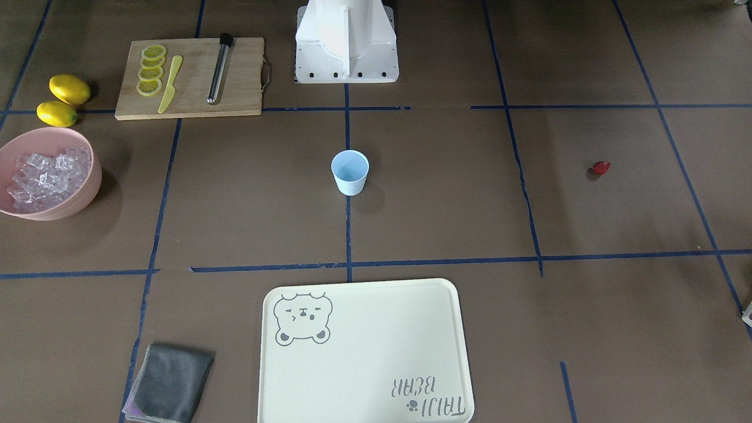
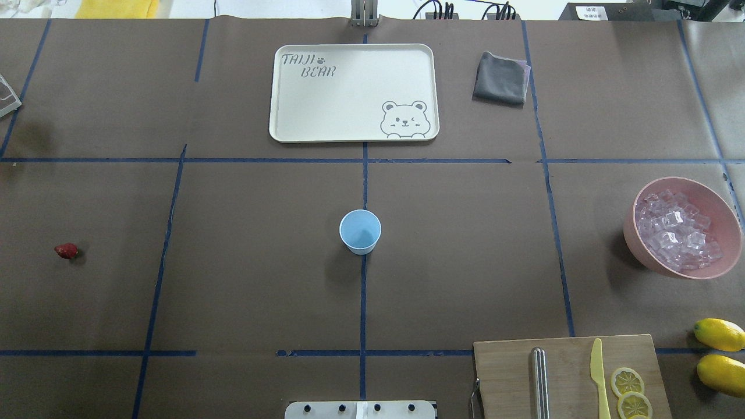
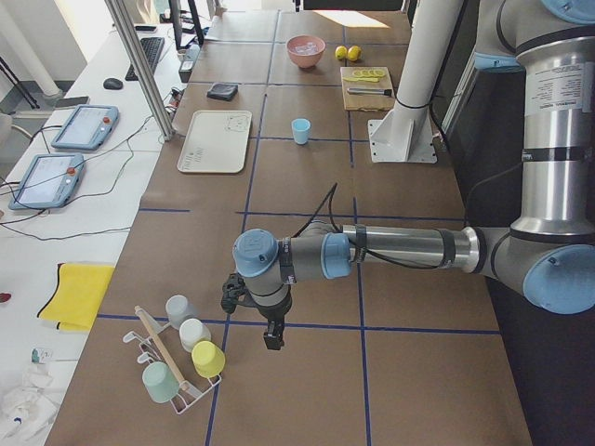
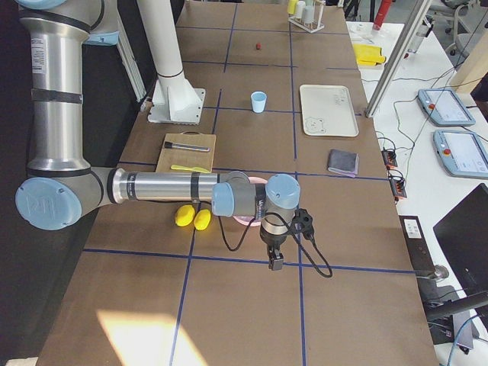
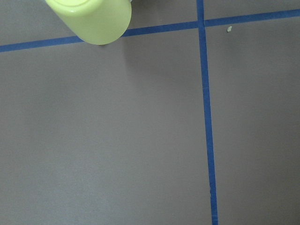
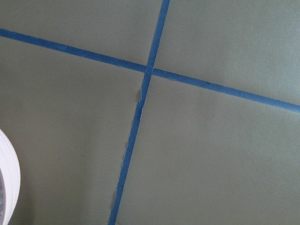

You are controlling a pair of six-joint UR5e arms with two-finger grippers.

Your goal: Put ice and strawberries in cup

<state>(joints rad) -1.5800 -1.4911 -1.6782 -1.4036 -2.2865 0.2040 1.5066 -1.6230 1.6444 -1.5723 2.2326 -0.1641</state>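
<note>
Left gripper (image 3: 271, 340) and right gripper (image 4: 273, 263) idle far off, jaw state impossible to tell; cup (image 1: 350, 171) empty; ice (image 1: 44, 176) all in pink bowl (image 1: 89, 189); strawberry (image 1: 600, 168) lying well apart; both loads outstanding.

Light is soft and even in both top-down views, nothing dim. The cup (image 2: 360, 231) drops a faint, fuzzy shadow on the desk (image 2: 244, 279), and the bowl (image 2: 634, 233) has a soft one on its side toward the middle. In the front view the white base (image 1: 346, 41) is blown out. The side views are brighter. The right one has a sun patch on the desk close to the camera, and the left one has a sunlit patch at the far end. Both wrist views look soft. The green cup (image 5: 91, 18) at the top edge is out of focus, and the right wrist view has a greenish cast with a blurry white blob (image 6: 7, 183) at lower left.
</note>
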